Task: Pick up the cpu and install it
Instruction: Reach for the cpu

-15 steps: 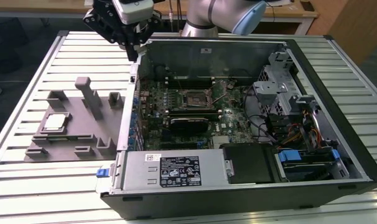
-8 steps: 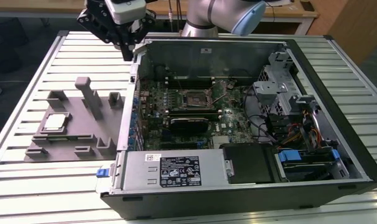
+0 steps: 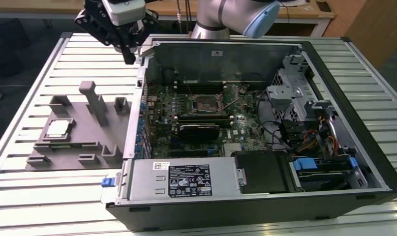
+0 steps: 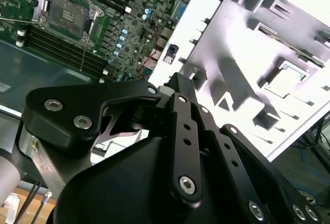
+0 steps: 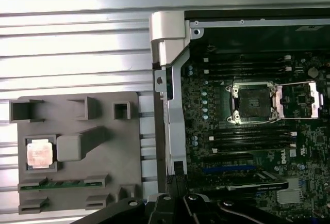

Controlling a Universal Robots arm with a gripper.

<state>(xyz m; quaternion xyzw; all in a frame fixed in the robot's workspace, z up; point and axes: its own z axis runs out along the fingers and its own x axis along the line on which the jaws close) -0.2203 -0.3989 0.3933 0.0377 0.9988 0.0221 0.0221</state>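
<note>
At the left of the exterior view the cpu (image 3: 57, 129) lies flat in a square pocket of the grey holder (image 3: 86, 147), which sits on the slatted metal table (image 3: 27, 196). In the upper left of that frame the gripper (image 3: 128, 58) hangs above the table beside the far left corner of the computer case (image 3: 218, 59), well apart from the chip. It has no hold of the chip, and it is closed.

The first wrist view looks straight down on the holder and adds a thin green strip (image 5: 59, 184) lying in a slot just beside the chip's pocket. It also shows the socket (image 5: 255, 100) on the board with its metal frame swung open (the exterior view gives the socket small, at the middle of the case). In the second wrist view the gripper's black body covers most of the scene and the holder is washed out by glare, so the chip is hard to make out there.

The arm (image 3: 218, 19) is cut off at the top of the exterior view. A grey power unit (image 3: 185, 179) fills the case's lower edge.
</note>
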